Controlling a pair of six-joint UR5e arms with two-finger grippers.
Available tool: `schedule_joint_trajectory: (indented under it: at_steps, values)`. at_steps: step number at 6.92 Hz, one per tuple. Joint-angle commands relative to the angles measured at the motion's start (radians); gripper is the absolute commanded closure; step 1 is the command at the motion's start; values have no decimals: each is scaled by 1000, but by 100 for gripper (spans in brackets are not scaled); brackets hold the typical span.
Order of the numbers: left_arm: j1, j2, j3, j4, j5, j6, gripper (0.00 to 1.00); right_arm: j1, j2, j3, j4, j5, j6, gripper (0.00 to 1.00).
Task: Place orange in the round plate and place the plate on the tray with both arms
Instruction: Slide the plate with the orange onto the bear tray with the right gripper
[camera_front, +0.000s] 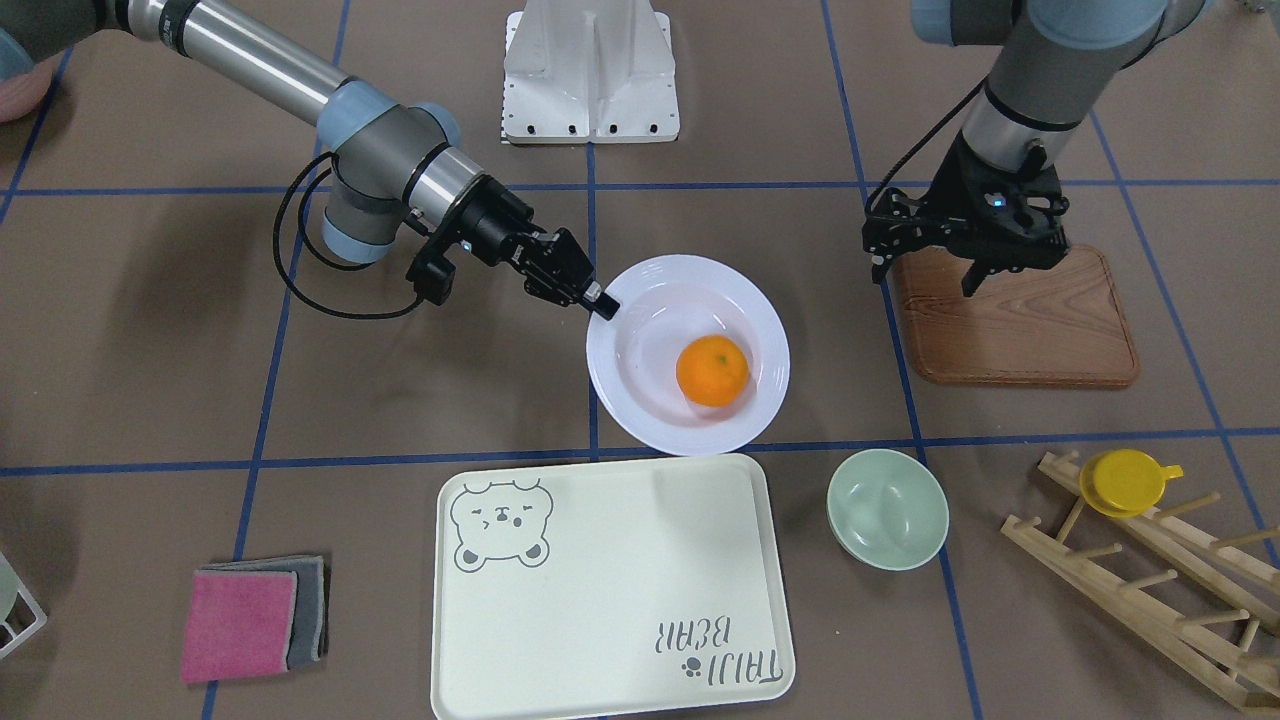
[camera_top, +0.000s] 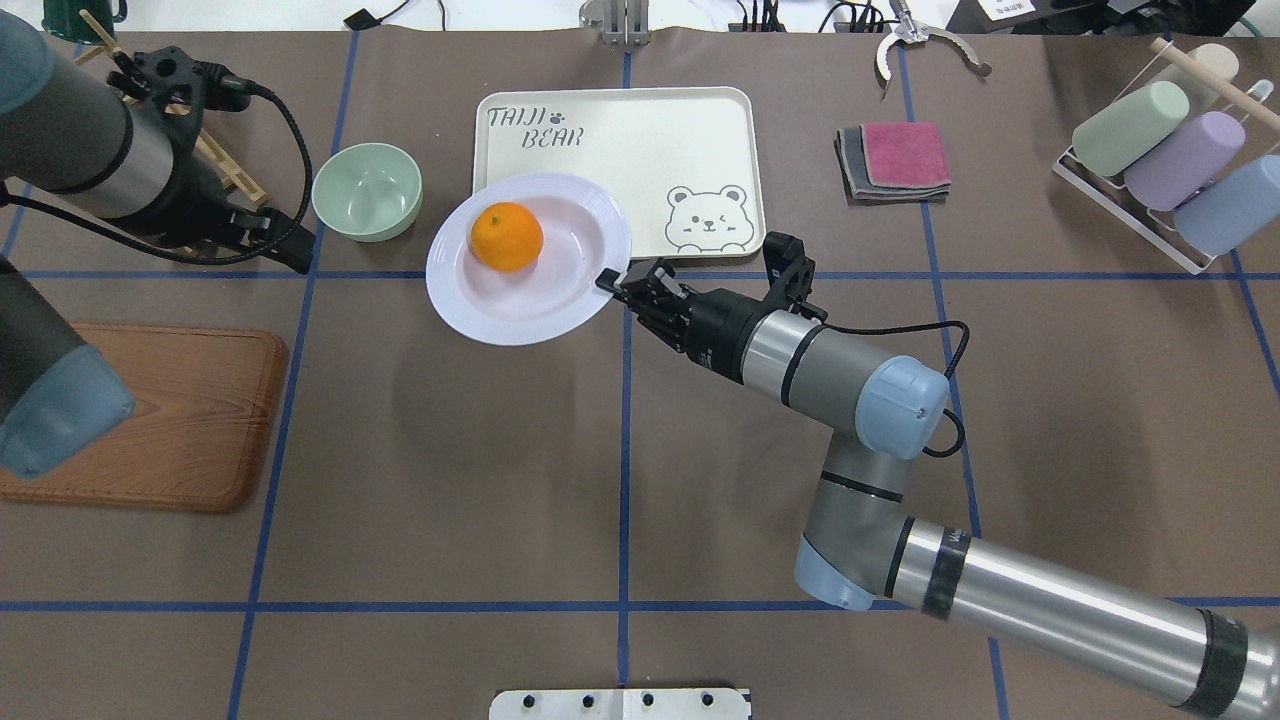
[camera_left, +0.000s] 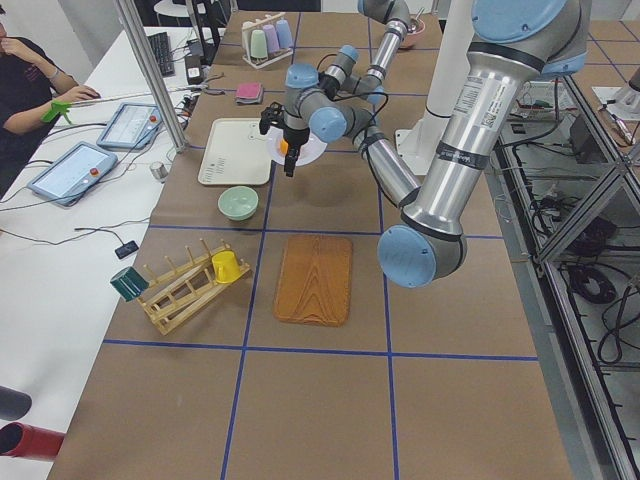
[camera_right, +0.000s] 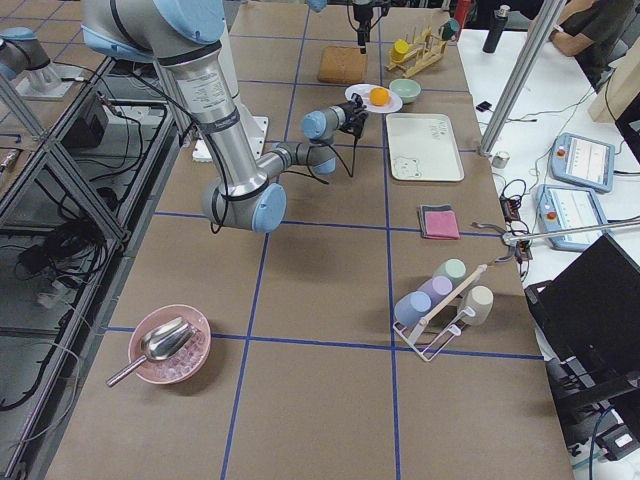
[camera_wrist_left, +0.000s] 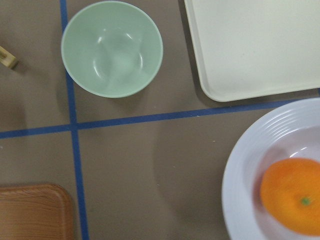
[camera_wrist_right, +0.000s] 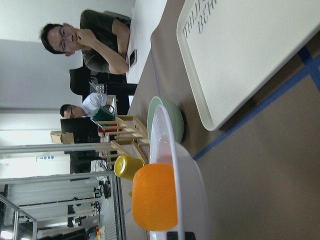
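Observation:
The orange (camera_front: 712, 370) lies inside the white round plate (camera_front: 650, 412), right of its middle in the front-facing view. My right gripper (camera_front: 603, 303) is shut on the plate's rim on the side toward the robot, also seen in the overhead view as right gripper (camera_top: 608, 280). The plate seems held well above the table, its far edge next to the cream tray (camera_front: 610, 590) with the bear drawing. My left gripper (camera_front: 925, 275) hangs open and empty above the edge of the wooden board, well apart from the plate.
A pale green bowl (camera_front: 887, 507) sits beside the tray. The brown wooden board (camera_front: 1010, 330) lies under the left arm. A wooden rack with a yellow cup (camera_front: 1125, 480) stands farther out. Pink and grey cloths (camera_front: 250, 620) lie past the tray's other side.

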Motion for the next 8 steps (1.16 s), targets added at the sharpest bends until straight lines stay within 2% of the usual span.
schedule_joint_trajectory:
  at_steps: [1, 3, 5, 8]
  values:
    - [-44, 32, 11, 0, -3, 92, 2, 64, 59, -67, -132, -84, 33, 88]
    - [-64, 43, 25, -12, -3, 124, 2, 68, 127, -142, -276, -151, 43, 87]
    - [-69, 45, 30, -12, -3, 125, 2, 63, 127, -174, -286, -158, 67, 87]
    - [-72, 45, 31, -14, -5, 129, 2, 36, 127, -183, -294, -207, 76, 75]
